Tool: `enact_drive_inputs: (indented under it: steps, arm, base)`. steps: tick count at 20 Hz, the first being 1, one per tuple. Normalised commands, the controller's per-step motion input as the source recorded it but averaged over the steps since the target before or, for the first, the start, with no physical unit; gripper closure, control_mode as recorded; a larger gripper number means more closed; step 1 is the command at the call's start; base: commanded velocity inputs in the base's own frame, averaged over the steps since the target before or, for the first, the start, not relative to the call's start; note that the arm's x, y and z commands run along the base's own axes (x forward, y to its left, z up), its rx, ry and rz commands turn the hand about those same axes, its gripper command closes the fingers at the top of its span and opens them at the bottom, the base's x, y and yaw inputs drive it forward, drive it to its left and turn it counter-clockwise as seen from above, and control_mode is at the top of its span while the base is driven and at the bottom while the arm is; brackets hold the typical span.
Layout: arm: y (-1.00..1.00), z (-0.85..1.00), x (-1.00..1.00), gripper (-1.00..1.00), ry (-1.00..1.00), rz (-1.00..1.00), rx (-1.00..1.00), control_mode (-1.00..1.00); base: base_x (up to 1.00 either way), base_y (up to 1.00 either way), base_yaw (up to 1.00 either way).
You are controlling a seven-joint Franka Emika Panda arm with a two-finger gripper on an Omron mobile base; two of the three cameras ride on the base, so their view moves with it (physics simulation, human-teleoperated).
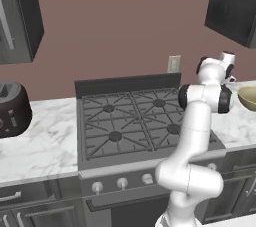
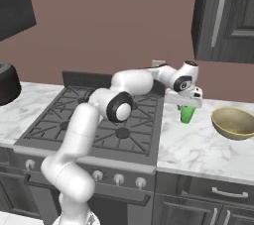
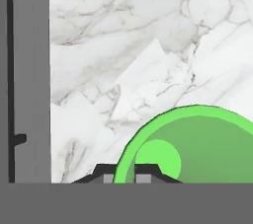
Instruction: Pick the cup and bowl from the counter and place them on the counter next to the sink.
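The gripper (image 3: 127,174) is closed on the rim of the green cup (image 2: 187,114), which stands on the counter (image 2: 198,149) just right of the stove (image 2: 94,120). The bowl (image 2: 233,122) sits farther right, apart. A toaster (image 1: 11,108) stands far left.

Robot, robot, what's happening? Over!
Fingers shut on cup rim. Cup on counter; bowl waits beside it. Nothing in the way.
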Motion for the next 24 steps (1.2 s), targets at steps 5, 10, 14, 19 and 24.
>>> enact_drive_inputs:
  steps: [5,10,14,19,24]
  arm:
    - [0.90,0.00,-0.05,1.00,-0.04,0.00,-0.01,-1.00]
    - [0.83,0.24,-0.12,1.00,-0.04,0.00,-0.04,-1.00]
    - [0.59,0.58,-0.25,1.00,-0.02,0.00,-0.05,-1.00]
    - [0.23,0.85,-0.27,1.00,-0.01,0.00,-0.04,-1.00]
    - [0.29,0.56,-0.48,1.00,-0.02,0.00,0.00,-1.00]
  base:
    - [0.00,0.00,0.00]
    - [0.00,0.00,0.00]
    - [0.00,0.00,0.00]
    - [0.00,0.00,0.00]
    - [0.00,0.00,0.00]
